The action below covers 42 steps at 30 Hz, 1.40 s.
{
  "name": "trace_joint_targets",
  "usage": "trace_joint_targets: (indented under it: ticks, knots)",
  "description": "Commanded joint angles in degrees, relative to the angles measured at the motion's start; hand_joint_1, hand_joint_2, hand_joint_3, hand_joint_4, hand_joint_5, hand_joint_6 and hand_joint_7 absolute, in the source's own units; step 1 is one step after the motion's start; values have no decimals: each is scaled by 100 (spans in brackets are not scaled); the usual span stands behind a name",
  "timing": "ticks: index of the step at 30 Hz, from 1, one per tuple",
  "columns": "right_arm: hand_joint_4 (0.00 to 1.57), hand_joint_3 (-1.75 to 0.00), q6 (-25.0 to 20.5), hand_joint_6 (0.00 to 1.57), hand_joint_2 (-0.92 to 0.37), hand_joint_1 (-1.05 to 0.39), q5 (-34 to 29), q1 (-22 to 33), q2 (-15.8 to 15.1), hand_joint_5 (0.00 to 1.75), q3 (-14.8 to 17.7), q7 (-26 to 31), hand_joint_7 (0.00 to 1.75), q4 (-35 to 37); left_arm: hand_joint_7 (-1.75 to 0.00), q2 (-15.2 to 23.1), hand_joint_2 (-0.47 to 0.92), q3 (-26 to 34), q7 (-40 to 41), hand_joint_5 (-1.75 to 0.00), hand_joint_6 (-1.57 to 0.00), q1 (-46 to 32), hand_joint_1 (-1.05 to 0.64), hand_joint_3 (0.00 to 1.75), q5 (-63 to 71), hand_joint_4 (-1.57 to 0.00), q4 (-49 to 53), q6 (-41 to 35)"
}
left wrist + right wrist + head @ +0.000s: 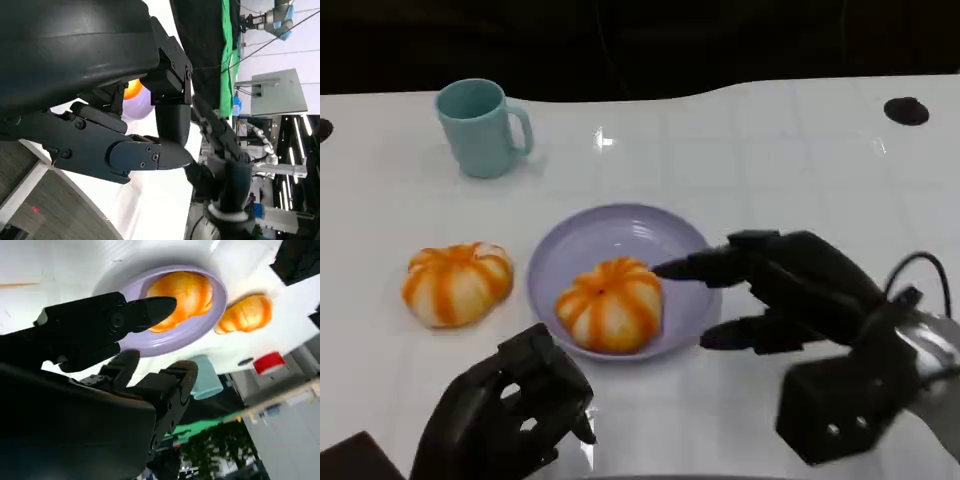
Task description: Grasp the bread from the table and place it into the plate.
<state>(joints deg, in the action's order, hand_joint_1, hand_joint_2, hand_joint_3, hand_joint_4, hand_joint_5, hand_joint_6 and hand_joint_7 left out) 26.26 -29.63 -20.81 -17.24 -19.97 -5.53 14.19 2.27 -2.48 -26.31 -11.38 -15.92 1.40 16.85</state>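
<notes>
The right hand (760,295) reaches forward, fingers spread and holding nothing, while the left hand (510,415) hangs low, fingers loosely curled.

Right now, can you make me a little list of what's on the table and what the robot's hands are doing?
plate: purple, mid-table
bread one: in the plate
bread two: on the table, beside the plate on the robot's left
mug: teal, upright, far side
right hand: open, fingers over the plate's rim, beside bread one
left hand: near edge, holds nothing
</notes>
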Motion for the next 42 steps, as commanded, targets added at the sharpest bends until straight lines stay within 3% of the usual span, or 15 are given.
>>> trace_joint_targets:
  ticks: [1, 3, 4, 6, 8, 11, 12, 23, 31, 42]
  knots:
    - [86, -6, 452, 94, -90, -21, 149, 408, -147, 97, 292, 373, 20, -217, -155, 61, 92, 48, -17, -175, -54, 15, -54, 36, -36, -62, 9, -6]
    - [87, -8, 625, 101, -91, -18, 141, 546, -192, 117, 377, 463, 25, -256, -155, 60, 92, 50, -8, -175, -54, 19, -53, 36, -39, -62, 8, -18]
    - [85, -10, 706, 105, -91, -15, 147, 622, -215, 137, 422, 506, 36, -274, -155, 59, 92, 51, 1, -175, -54, 19, -53, 36, -47, -62, -3, -45]
    - [84, -22, 706, 97, -86, -13, 140, 817, -229, 149, 520, 565, 67, -391, -155, 62, 92, 57, 13, -175, -54, 26, -53, 36, -40, -62, -3, -57]
    - [81, -74, 653, 87, -60, -13, 101, 943, -208, 156, 587, 595, 100, -493, -155, 63, 92, 60, 20, -175, -54, 30, -54, 36, -31, -62, -2, -62]
    - [85, -113, 830, 85, -37, -13, 115, 1213, -173, 159, 706, 821, 115, -573, -155, 58, 92, 67, 12, -175, -54, 45, -54, 36, -26, -62, 27, -27]
    - [86, -117, 872, 85, -34, -14, 155, 1289, -162, 159, 735, 853, 116, -593, -155, 56, 92, 69, 24, -175, -54, 46, -54, 36, -15, -62, 30, -24]
    - [84, -131, 964, 75, -25, -7, 203, 2049, -232, 174, 1049, 918, 139, -1001, -154, 60, 92, 81, 14, -175, -54, 49, -54, 35, -22, -61, 31, -15]
    - [81, -130, 1046, 71, -24, -7, -68, 2470, -96, 175, 1174, 1347, 138, -1034, -154, 87, 92, 114, -12, -175, -55, 86, -55, 35, -33, -61, 117, -8]
    - [80, -129, 1024, 73, -23, -7, -403, 2463, 52, 175, 1121, 1934, 134, -585, -153, 73, 92, 181, -77, -175, -56, 118, -54, 34, -87, -63, 307, 132]
